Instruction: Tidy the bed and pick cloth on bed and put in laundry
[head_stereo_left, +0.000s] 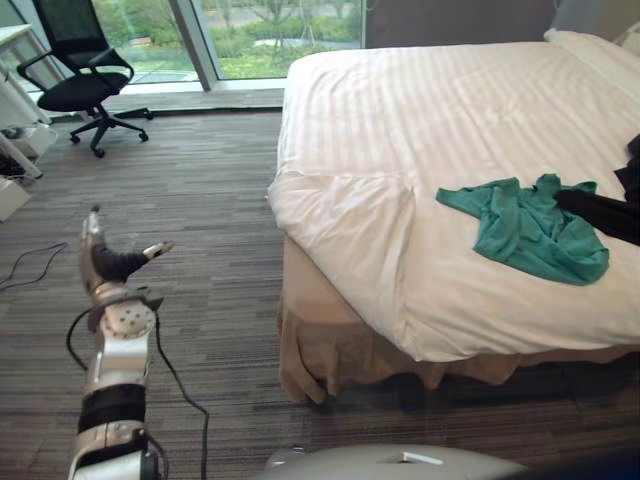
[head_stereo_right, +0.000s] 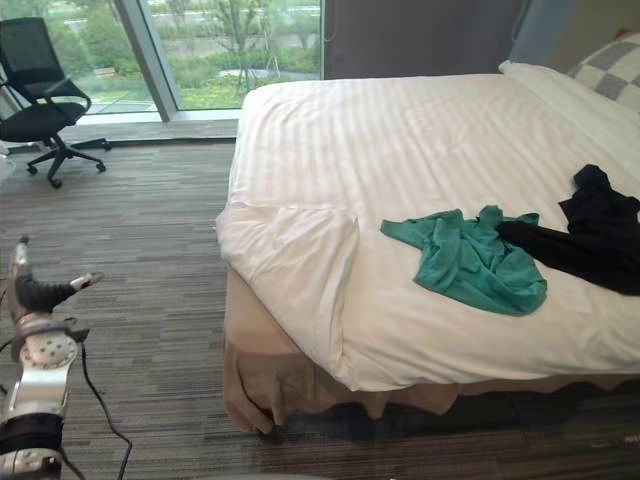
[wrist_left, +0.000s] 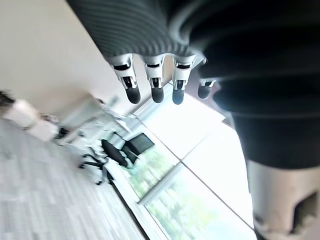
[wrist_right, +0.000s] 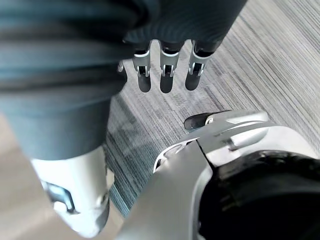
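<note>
A teal shirt (head_stereo_left: 530, 228) lies crumpled on the white bed (head_stereo_left: 400, 150), near its front right side. A black garment (head_stereo_right: 590, 240) lies right beside it, touching the shirt's far edge. My left hand (head_stereo_left: 105, 262) is raised over the carpet well left of the bed, fingers straight and holding nothing. In the left wrist view its fingers (wrist_left: 156, 82) hang relaxed. My right hand's fingers (wrist_right: 165, 70) hang straight above the carpet, empty, in the right wrist view.
The bed's near corner has a folded flap of sheet (head_stereo_right: 300, 250) and a beige skirt (head_stereo_left: 320, 350) below it. A black office chair (head_stereo_left: 80, 70) stands by the window at the back left. A checked pillow (head_stereo_right: 610, 70) lies at the head.
</note>
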